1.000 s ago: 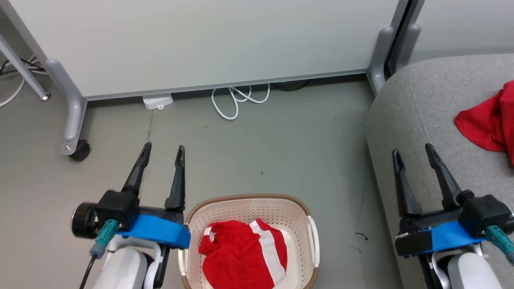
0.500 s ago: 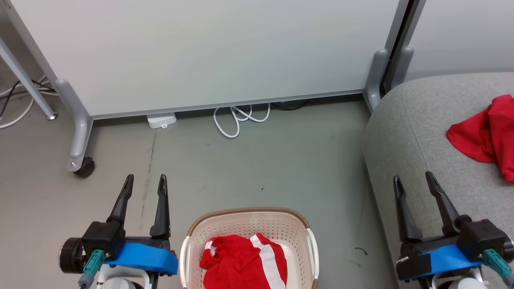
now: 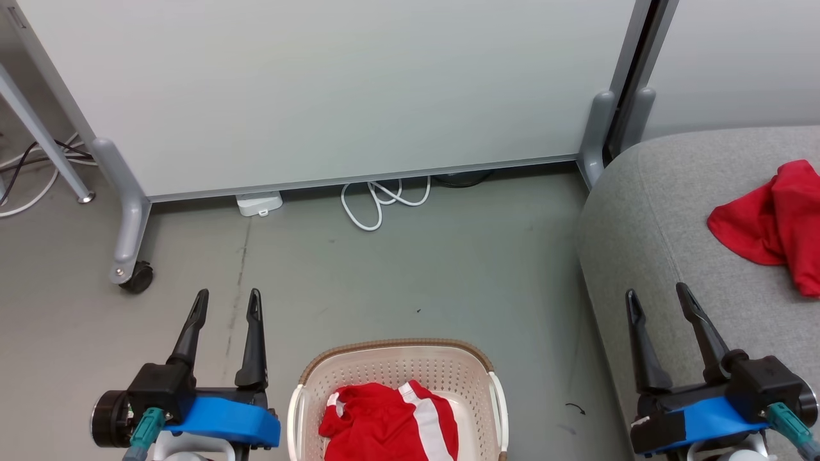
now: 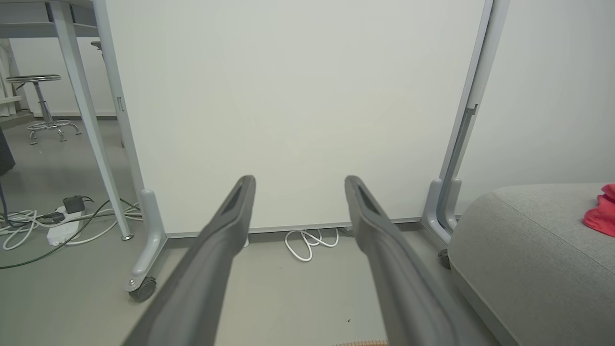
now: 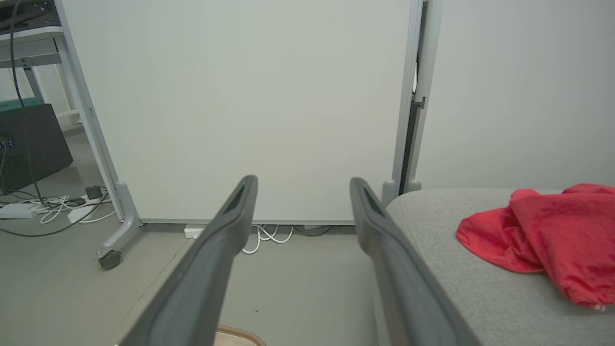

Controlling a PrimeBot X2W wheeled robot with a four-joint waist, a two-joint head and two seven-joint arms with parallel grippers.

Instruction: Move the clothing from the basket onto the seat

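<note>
Left gripper (image 3: 229, 294): spread wide, empty, drawn back leftward, now apart from basket (image 3: 397, 346).
Red striped garment (image 3: 378, 422): inside basket, awaiting transfer.
Right gripper (image 3: 656, 291): spread wide, empty, at edge of seat (image 3: 647, 211).
Second red garment (image 3: 769, 221): on seat; task judged half done.

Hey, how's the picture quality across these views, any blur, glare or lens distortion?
Head view: sharp, evenly lit, no glare on the partition. Left wrist view: the near fingers look soft, and the partition posts splay from the wide lens. Right wrist view: same splay and soft fingers; the red garment on the seat is clear.
</note>
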